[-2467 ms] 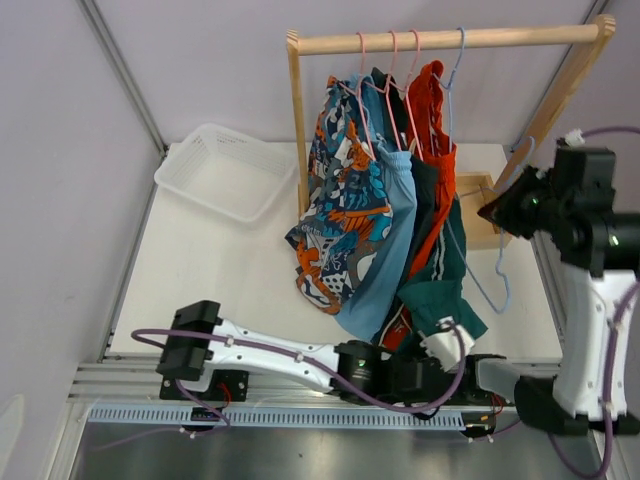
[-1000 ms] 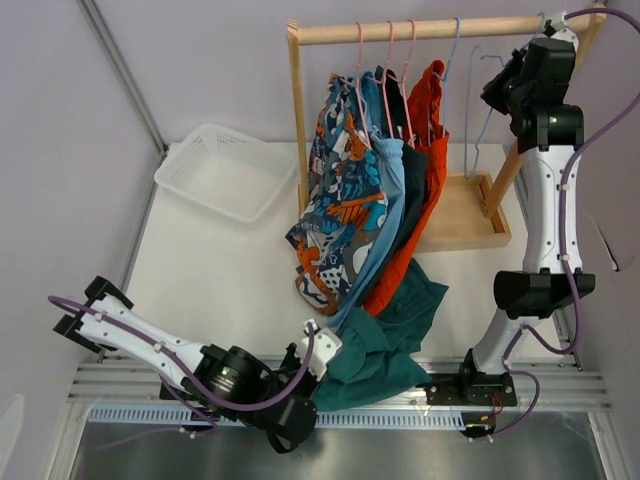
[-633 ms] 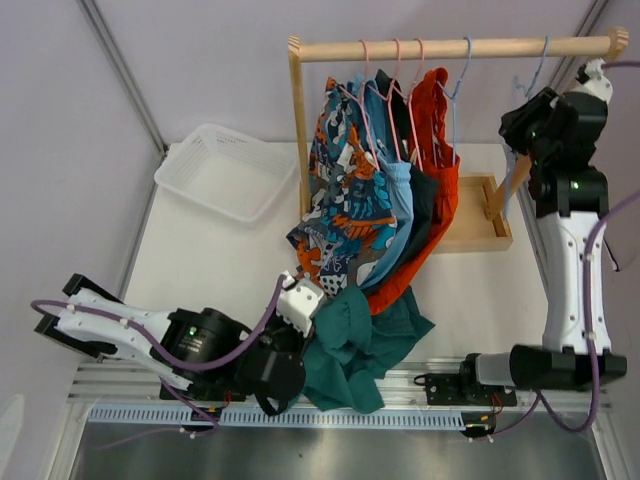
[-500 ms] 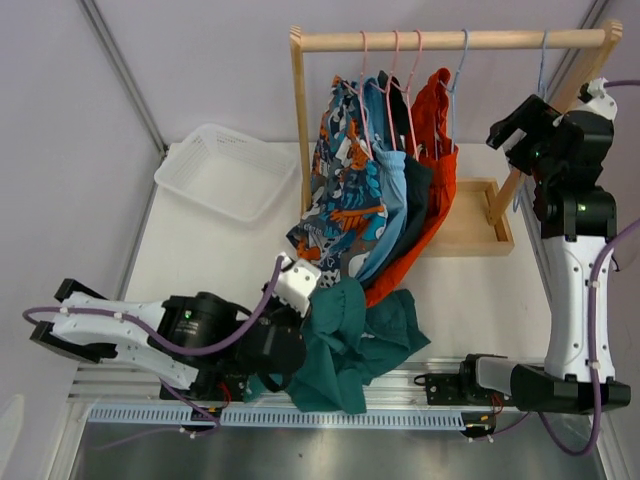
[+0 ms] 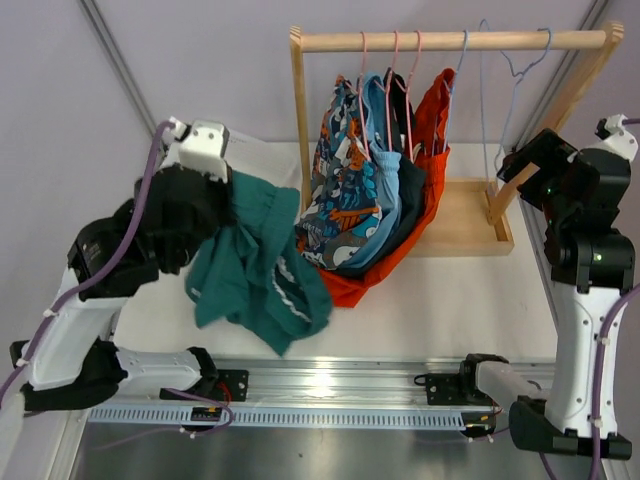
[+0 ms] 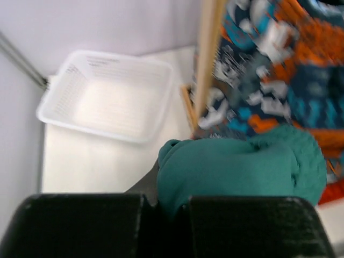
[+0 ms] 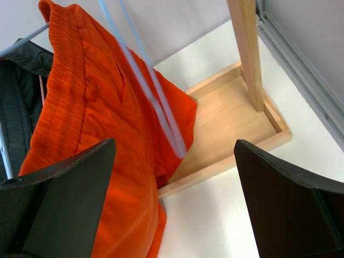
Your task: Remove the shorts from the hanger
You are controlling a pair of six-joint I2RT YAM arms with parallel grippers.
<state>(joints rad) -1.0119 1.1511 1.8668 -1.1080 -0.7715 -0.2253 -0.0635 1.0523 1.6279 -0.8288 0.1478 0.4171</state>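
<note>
Hanging from the left gripper (image 6: pixel 164 203), the dark teal-green fabric shorts (image 5: pixel 255 255) are off the rail and dangle in the air left of the rack's left post, above the white table (image 5: pixel 450 290). In the left wrist view the two black fingers (image 6: pixel 80 223) are clamped tight on a bunched fold of the teal cloth. Behind that fold lie the white slatted plastic basket (image 6: pixel 107 97) and the blurred cartoon print.

On the round wooden rail (image 5: pixel 450 40) four pairs hang close together on thin wire hangers. From left to right they are the orange-blue-white cartoon-print shorts (image 5: pixel 345 170), the light blue shorts (image 5: pixel 385 175), the near-black navy shorts (image 5: pixel 410 190) and the orange-red shorts (image 5: pixel 435 110). The orange-red hem trails down onto the table near the flat wooden base tray (image 5: pixel 470 215).

Right of them a bare light blue wire hanger (image 5: pixel 500 60) hangs from the rail, tilted.

The right gripper (image 5: pixel 525 165) is held up beside the rack's right post. Its dark fingers (image 7: pixel 59 199) are spread wide with nothing between them, and the bare hanger's wire crosses the right wrist view ahead of them, blurred. Whether it touches the orange-red cloth I cannot tell.
</note>
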